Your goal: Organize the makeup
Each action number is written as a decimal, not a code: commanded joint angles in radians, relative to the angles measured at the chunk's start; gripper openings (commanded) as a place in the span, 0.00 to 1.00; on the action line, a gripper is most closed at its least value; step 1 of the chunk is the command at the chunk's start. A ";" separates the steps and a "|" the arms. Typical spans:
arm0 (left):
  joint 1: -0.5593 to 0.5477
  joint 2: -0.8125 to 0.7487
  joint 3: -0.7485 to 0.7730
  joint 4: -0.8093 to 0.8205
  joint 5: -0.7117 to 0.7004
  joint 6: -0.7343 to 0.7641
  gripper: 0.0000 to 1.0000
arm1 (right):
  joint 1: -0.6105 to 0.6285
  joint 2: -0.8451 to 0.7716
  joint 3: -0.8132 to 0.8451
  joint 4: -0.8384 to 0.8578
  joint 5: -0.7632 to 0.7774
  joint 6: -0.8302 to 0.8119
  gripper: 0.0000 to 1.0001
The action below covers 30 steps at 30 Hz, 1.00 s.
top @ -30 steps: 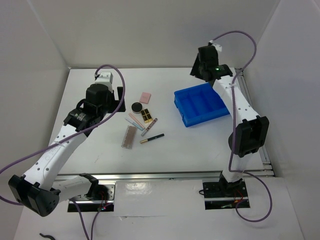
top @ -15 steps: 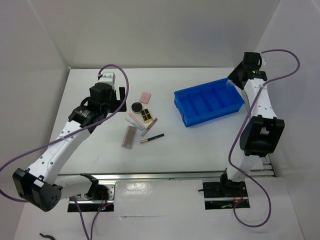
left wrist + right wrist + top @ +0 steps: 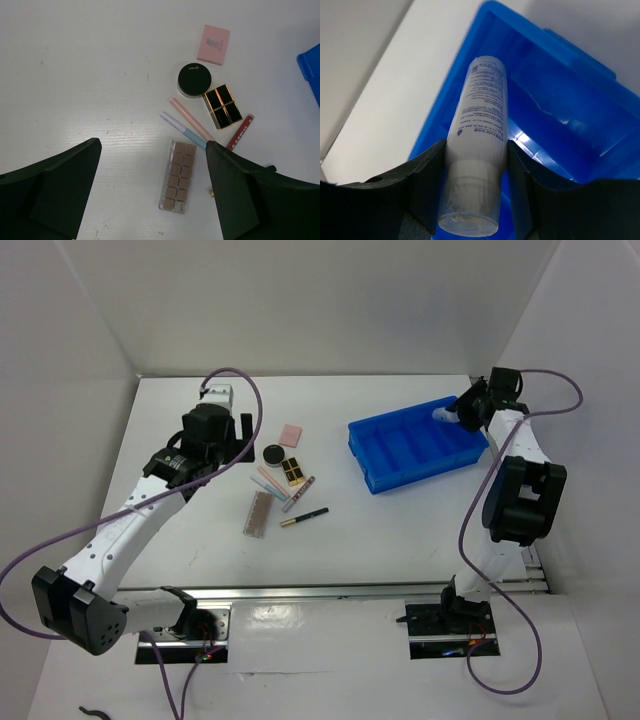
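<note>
The makeup lies in a loose cluster at table centre: pink square pad [image 3: 291, 434] [image 3: 213, 45], round black compact [image 3: 272, 454] [image 3: 194, 80], black-and-gold palette [image 3: 294, 472] [image 3: 222, 106], brownish-pink palette [image 3: 258, 514] [image 3: 179, 176] and thin pencils [image 3: 268, 480] [image 3: 191, 118]. My left gripper [image 3: 241, 428] [image 3: 152, 150] hangs open above the table just left of this cluster, holding nothing. My right gripper [image 3: 452, 416] [image 3: 475, 155] is shut on the white tube [image 3: 443, 415] [image 3: 480, 125], held over the far right end of the blue tray [image 3: 415, 443] [image 3: 580, 125].
A black-and-gold pencil [image 3: 304, 517] lies nearest the front of the cluster, and a red pencil [image 3: 240, 132] lies beside the black-and-gold palette. White walls close the table at the back and both sides. A metal rail [image 3: 330, 590] runs along the near edge.
The right arm has swung from behind the tray to its far right end, carrying the white tube. The left arm has shifted slightly towards the makeup cluster, still open.
</note>
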 commanded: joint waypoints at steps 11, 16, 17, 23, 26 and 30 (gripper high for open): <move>-0.003 0.010 0.036 0.021 -0.017 0.005 1.00 | -0.080 -0.030 -0.232 0.213 -0.180 0.113 0.62; -0.003 0.010 0.036 0.021 0.003 0.005 1.00 | -0.080 -0.045 -0.136 0.032 -0.042 0.102 1.00; -0.003 0.010 0.036 0.021 0.013 0.005 1.00 | -0.080 -0.062 -0.114 -0.012 0.010 0.102 1.00; -0.003 0.010 0.027 0.021 0.032 0.005 1.00 | -0.046 -0.160 -0.096 -0.049 0.180 0.076 0.90; -0.003 0.001 0.027 0.021 0.032 0.005 1.00 | -0.009 -0.171 -0.070 -0.047 0.225 0.016 0.60; -0.003 0.001 0.027 0.021 0.032 0.005 1.00 | 0.051 -0.113 0.025 -0.150 0.303 -0.084 0.39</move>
